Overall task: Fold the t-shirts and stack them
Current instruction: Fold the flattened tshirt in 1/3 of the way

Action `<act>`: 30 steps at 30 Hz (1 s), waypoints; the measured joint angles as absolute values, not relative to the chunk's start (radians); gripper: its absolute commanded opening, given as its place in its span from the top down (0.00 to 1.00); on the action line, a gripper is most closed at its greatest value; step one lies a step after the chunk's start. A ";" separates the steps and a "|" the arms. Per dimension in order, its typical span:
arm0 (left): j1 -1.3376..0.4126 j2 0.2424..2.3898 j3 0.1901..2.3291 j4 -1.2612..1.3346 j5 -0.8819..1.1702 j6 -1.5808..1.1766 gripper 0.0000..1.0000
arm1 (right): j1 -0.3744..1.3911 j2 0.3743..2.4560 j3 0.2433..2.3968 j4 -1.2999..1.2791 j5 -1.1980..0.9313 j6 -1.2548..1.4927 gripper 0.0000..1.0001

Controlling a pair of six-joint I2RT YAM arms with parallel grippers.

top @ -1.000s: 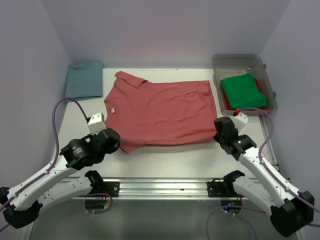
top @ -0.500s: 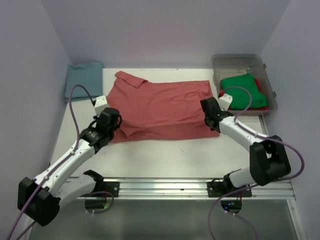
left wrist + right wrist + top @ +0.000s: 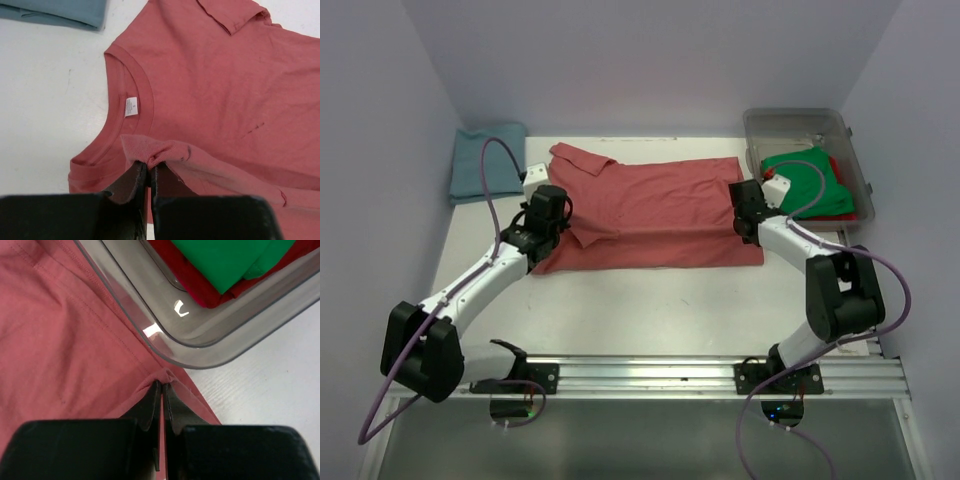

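The salmon-red t-shirt (image 3: 660, 205) lies across the table's middle, its near half lifted and carried toward the back. My left gripper (image 3: 552, 203) is shut on a fold of its near sleeve edge (image 3: 150, 152), just below the collar with the small white neck tag (image 3: 131, 106). My right gripper (image 3: 748, 205) is shut on the shirt's hem corner (image 3: 165, 377), right beside the bin's wall. A teal-blue t-shirt (image 3: 488, 160) lies folded at the back left. A green t-shirt (image 3: 805, 180) rests on a red one (image 3: 200, 290) in the bin.
The clear plastic bin (image 3: 853, 150) stands at the back right, its rounded corner (image 3: 200, 347) close to my right fingers. Bare white tabletop (image 3: 650, 310) stretches along the near side. Purple cables loop over both arms.
Both grippers have carried the shirt's near edge away from the arm bases toward the back, folding it over itself. The shirt's visible area is now narrower front to back.
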State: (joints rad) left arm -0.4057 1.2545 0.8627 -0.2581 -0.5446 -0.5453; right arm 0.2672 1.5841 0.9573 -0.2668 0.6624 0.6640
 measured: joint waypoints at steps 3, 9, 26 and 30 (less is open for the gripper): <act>-0.399 1.286 0.877 -0.238 -0.544 -0.537 1.00 | 0.262 1.631 0.976 -0.250 0.660 0.653 1.00; -0.384 1.323 0.881 -0.228 -0.546 -0.531 1.00 | 0.262 1.724 1.019 -0.218 0.636 0.641 1.00; -0.339 1.478 0.944 -0.218 -0.543 -0.531 1.00 | 0.262 1.776 1.105 -0.202 0.638 0.613 1.00; -0.329 1.512 0.964 -0.202 -0.534 -0.530 1.00 | 0.261 1.790 1.124 -0.210 0.642 0.612 1.00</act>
